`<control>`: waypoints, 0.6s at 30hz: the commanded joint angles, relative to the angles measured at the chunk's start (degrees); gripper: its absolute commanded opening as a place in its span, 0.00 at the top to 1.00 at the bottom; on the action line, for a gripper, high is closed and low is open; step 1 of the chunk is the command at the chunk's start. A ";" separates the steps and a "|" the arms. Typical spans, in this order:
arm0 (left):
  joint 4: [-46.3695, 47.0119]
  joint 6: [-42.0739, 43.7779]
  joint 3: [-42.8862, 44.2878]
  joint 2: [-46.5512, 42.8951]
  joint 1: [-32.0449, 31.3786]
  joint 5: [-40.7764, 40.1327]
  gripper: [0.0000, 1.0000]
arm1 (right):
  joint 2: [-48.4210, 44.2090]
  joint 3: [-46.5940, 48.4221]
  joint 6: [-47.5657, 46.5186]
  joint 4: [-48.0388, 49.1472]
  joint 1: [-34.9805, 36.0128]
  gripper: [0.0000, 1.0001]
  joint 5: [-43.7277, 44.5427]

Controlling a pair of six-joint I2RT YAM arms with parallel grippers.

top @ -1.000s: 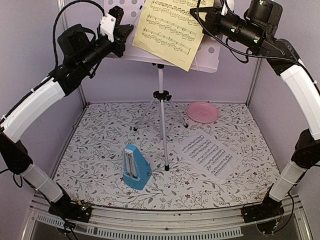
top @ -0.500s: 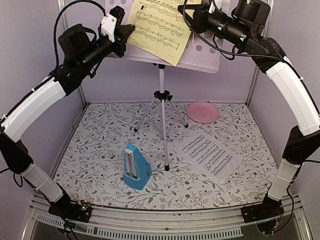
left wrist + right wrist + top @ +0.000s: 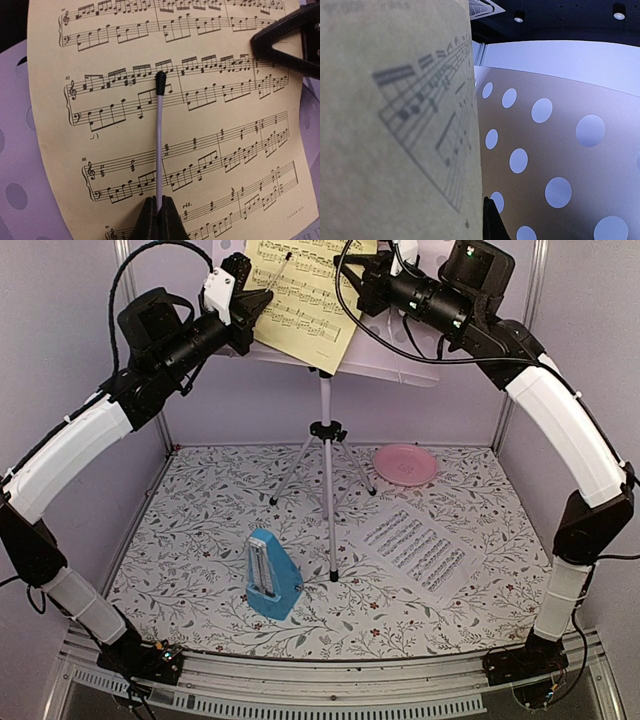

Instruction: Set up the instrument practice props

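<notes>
Could crease or tear the yellow sheet (image 3: pixel 300 310) if tugged by the right pincer (image 3: pixel 257 44) clamping its edge. Sliding left behind the left pincer's gripped stick (image 3: pixel 159 135).

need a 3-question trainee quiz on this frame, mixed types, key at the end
1. True or false: the white sheet rests on the music stand.
2. What does the left gripper hold? A the white sheet; B a thin white stick with a black tip; C nothing.
3. Fill in: the right gripper is clamped on the edge of the ___ sheet.

Key: 1 false, it lies flat on the table; 2 B; 3 yellow, the yellow sheet.
</notes>
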 commanded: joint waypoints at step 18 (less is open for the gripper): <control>-0.26 0.96 1.12 0.18 -0.55 3.42 1.00 | 7.53 5.05 -15.33 9.60 2.13 1.00 -2.76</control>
